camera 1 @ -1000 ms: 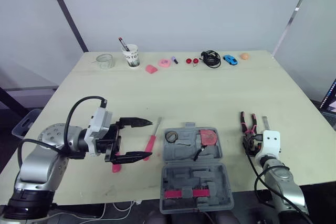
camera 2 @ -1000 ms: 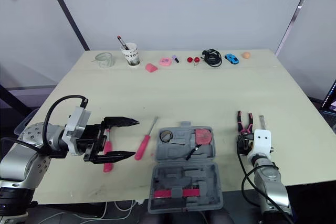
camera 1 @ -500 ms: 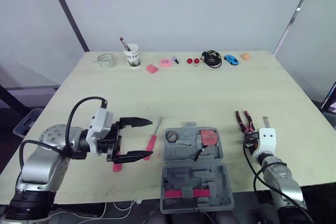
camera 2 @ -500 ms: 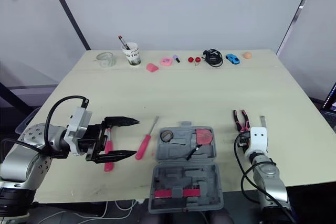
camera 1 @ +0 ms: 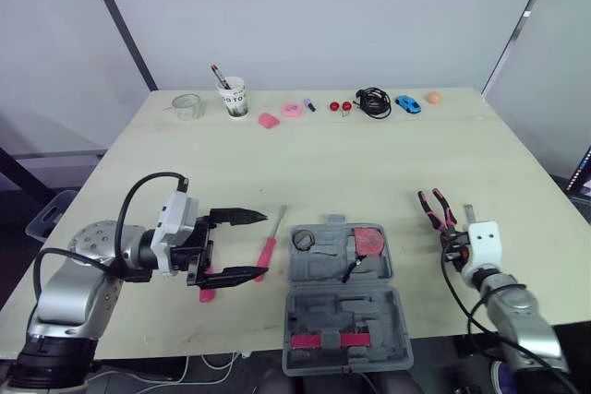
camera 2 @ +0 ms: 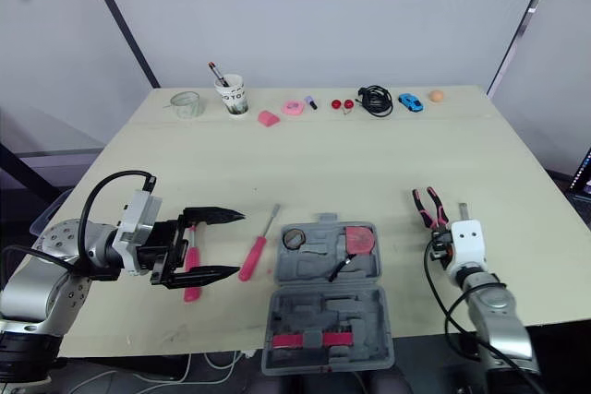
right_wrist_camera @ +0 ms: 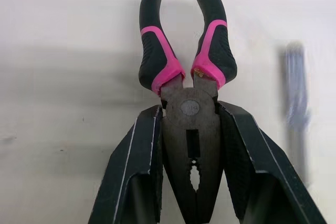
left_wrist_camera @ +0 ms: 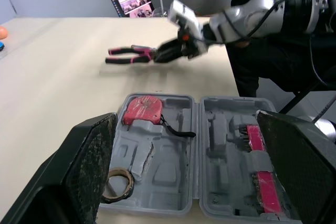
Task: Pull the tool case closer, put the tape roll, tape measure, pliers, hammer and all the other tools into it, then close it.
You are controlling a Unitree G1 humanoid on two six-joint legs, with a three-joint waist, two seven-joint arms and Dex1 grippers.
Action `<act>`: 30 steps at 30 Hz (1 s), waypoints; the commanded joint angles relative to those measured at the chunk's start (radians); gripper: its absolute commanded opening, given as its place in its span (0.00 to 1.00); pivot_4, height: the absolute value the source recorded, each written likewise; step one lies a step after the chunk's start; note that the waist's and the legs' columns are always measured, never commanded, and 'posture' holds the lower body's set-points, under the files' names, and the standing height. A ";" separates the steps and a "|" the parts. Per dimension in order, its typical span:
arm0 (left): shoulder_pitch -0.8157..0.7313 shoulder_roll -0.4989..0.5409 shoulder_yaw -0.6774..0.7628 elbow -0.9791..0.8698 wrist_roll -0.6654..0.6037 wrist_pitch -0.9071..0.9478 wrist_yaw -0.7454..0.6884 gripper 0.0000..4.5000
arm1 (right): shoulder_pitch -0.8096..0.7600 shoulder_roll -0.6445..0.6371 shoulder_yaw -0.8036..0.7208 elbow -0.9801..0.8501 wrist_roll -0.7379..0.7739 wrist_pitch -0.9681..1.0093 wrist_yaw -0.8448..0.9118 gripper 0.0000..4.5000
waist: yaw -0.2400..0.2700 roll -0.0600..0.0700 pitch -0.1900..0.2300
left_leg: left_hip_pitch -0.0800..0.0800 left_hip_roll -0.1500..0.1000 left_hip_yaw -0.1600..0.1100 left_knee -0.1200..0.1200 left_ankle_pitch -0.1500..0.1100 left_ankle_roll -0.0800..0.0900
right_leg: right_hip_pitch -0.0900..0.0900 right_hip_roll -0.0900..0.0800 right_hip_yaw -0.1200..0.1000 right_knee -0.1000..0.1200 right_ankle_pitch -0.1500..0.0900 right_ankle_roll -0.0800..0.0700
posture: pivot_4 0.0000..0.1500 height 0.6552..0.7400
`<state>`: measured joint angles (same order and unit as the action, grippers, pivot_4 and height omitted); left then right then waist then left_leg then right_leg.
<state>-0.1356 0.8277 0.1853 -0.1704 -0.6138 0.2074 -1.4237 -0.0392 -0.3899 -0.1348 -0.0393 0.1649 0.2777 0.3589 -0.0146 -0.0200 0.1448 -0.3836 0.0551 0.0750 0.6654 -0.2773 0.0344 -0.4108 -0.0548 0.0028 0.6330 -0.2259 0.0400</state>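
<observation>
The grey tool case (camera 1: 343,306) lies open at the table's front edge. In its far half sit a tape roll (camera 1: 302,241) and a red tape measure (camera 1: 368,240). My right gripper (right_wrist_camera: 189,108) is shut on the head of the pink-and-black pliers (right_wrist_camera: 187,77), to the right of the case, with the handles (camera 1: 435,208) pointing away from me. My left gripper (camera 1: 242,244) stands open, left of the case. A red-handled screwdriver (camera 1: 268,248) lies between its fingertips and the case, and a pink-handled tool (camera 2: 190,269) lies under it.
A thin grey metal tool (camera 1: 468,214) lies just right of the pliers. Along the far edge stand a glass jar (camera 1: 187,106), a paper cup with pens (camera 1: 234,97), pink bits (camera 1: 267,121), a black cable (camera 1: 372,101), a blue toy car (camera 1: 404,104) and an orange ball (camera 1: 432,97). A person (left_wrist_camera: 273,3) sits to the right of the table.
My right gripper has closed on the pliers and carried them a little to the right, off the table. The left arm has not moved.
</observation>
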 commanded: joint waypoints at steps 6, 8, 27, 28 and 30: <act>-0.028 0.035 0.035 0.045 -0.022 -0.020 -0.062 1.00 | -0.001 -0.224 0.043 -0.252 0.147 0.034 0.377 0.22 | 0.002 0.000 0.000 | 0.000 0.001 0.000 0.000 0.000 0.000 | 0.000 0.002 0.000 0.000 0.000 0.000 | 1.00 1.00; -0.035 0.040 0.035 0.063 -0.019 -0.028 -0.077 1.00 | -0.019 -0.272 0.067 -0.271 0.169 0.052 0.445 0.22 | 0.002 0.000 0.000 | 0.000 0.001 0.000 0.000 0.000 0.000 | 0.000 0.002 0.000 0.000 0.000 0.000 | 1.00 1.00; -0.043 0.114 0.034 0.162 0.002 -0.071 -0.152 1.00 | -0.466 -0.310 0.536 -0.224 -0.015 0.225 0.693 0.22 | 0.008 -0.002 0.001 | -0.004 0.001 0.001 0.002 0.000 0.000 | -0.002 0.001 -0.003 -0.002 0.000 -0.001 | 1.00 1.00; -0.046 0.119 0.035 0.172 0.004 -0.075 -0.158 1.00 | -0.482 -0.298 0.549 -0.210 -0.027 0.233 0.692 0.22 | 0.007 -0.002 0.001 | -0.005 0.001 0.001 0.003 0.000 0.000 | -0.002 0.002 -0.003 -0.001 0.000 -0.001 | 1.00 1.00; -0.046 0.129 0.035 0.192 0.013 -0.087 -0.166 1.00 | -0.506 -0.293 0.582 -0.184 -0.058 0.239 0.702 0.22 | 0.006 -0.002 0.001 | -0.005 0.001 0.002 0.003 0.000 0.000 | -0.002 0.001 -0.003 -0.001 0.000 -0.001 | 1.00 1.00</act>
<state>-0.1710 0.9330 0.1943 0.0163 -0.6074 0.1441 -1.5410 -0.5155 -0.6802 0.4437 -0.2157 0.1270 0.5153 1.0518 -0.0087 -0.0224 0.1454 -0.3884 0.0560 0.0765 0.6688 -0.2773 0.0345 -0.4129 -0.0533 -0.0009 0.6321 -0.2259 0.0394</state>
